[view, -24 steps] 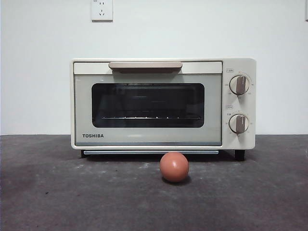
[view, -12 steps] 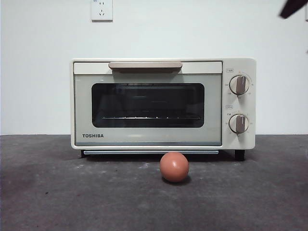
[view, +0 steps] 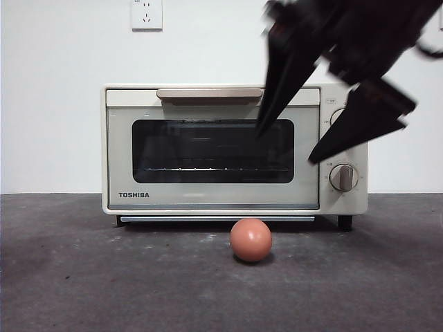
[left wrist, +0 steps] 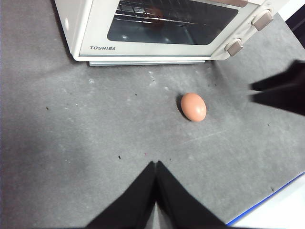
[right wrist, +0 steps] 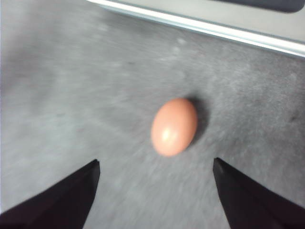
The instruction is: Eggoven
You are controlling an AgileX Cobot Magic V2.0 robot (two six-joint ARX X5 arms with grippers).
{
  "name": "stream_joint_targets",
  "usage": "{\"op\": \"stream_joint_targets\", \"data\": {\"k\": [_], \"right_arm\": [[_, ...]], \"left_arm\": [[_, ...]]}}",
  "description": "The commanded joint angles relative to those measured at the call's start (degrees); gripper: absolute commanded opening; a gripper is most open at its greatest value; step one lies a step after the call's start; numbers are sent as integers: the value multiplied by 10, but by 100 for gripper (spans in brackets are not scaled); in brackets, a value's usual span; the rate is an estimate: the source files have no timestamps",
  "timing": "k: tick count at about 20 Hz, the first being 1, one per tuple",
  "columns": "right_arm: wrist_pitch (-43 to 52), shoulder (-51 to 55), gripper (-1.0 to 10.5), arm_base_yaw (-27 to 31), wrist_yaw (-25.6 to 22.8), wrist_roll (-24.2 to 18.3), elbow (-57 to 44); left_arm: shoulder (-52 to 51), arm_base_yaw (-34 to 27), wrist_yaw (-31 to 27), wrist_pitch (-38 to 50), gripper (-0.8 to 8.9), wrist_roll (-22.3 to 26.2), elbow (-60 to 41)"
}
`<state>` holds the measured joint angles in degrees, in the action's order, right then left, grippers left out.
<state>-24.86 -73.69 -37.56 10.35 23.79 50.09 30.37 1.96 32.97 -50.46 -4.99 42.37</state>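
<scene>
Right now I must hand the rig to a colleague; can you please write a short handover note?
Right gripper: open, empty, in the air above the small reddish-brown egg.
Left gripper: shut, empty, waiting away from the egg.
The egg lies on the grey table in front of the cream TOSHIBA toaster oven, whose door is closed.
Done: nothing.
Left: open the door, grasp the egg, put it inside.
</scene>
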Motion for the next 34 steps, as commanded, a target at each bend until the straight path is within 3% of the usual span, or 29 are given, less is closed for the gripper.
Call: {"op": "stream_joint_targets", "data": {"k": [1,9,15,18,26,30,34], "right_arm": [[9,-63,379,-16,-20,13,34],[7,-236,379,-44,-60,17,122],[7,-285,379,-47,-90,17,127],[11,-294,350,-47,-90,18,127],[3,-296,13,-47,-89,8,127],[-13,-272,3,-47,-85,-8,127],[-43,-179,3,-54,-88,-33,127]], "left_arm": [[3,1,3,6,7,10,12],[3,1,3,6,7,9,12],[3,1,3,6,7,9,12],[3,1,3,7,7,9,12],[3,1,3,8,7,9,12],[9,10,3,43,7,-9,12],[50,54,0,113,7,-37,24]]}}
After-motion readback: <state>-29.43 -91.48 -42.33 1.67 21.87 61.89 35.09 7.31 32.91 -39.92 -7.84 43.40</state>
